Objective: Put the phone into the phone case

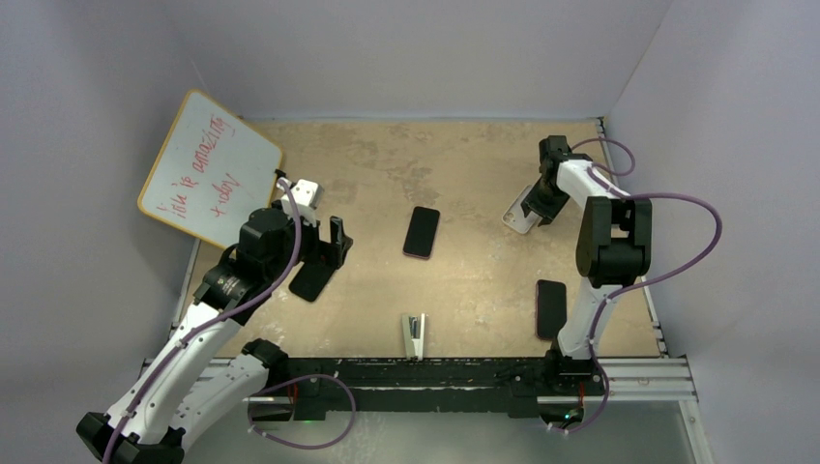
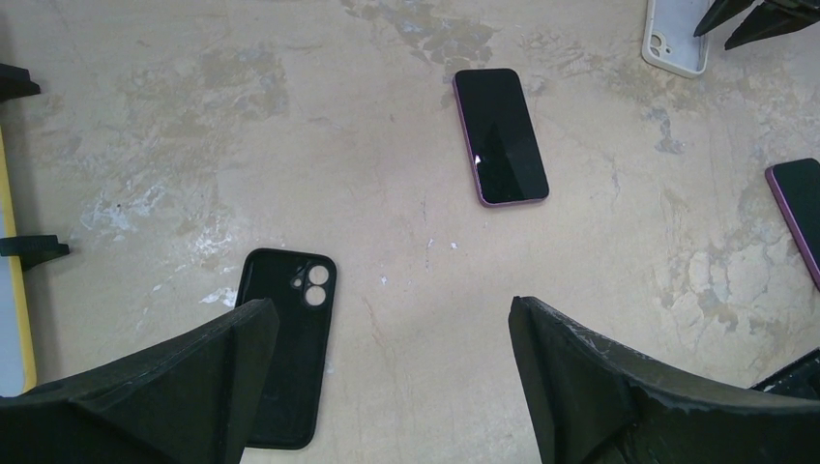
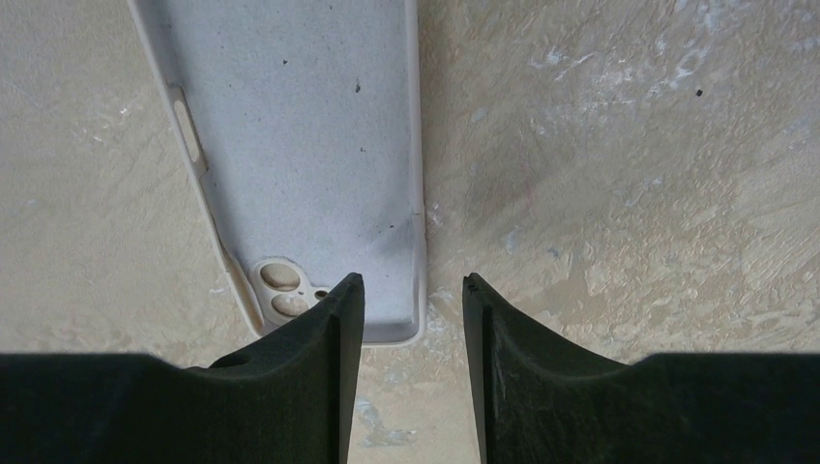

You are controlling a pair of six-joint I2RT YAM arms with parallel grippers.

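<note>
Tan tabletop [image 1: 464, 164]: worn and blotched with pale patches; everything below lies on it or hangs over it.
whiteboard [image 1: 208, 169]: yellow-edged, red handwriting on it, propped at a tilt in the far left corner.
left arm [image 1: 193, 338]: reaches from the near left over the left side of the table.
right arm [image 1: 609, 242]: rises from the near right and bends out to the far right side.
left gripper [image 2: 387, 309]: jaws spread wide with nothing between them, hanging over the far end of the black case.
right gripper [image 3: 413, 280]: jaws set narrow with a gap, low over the camera-hole corner of the white case. One finger is over the hollow and the other outside the side wall, which is not pinched.
centre phone [image 1: 422, 232]: pink-edged, dark screen up, flat in the middle of the table, well apart from both cases.
second phone [image 1: 550, 307]: also pink-edged and screen up, flat on the near right beside the right arm.
black case [image 2: 300, 367]: flat on the left side, camera cut-out toward the far end.
white case [image 3: 309, 145]: hollow side up on the far right.
</note>
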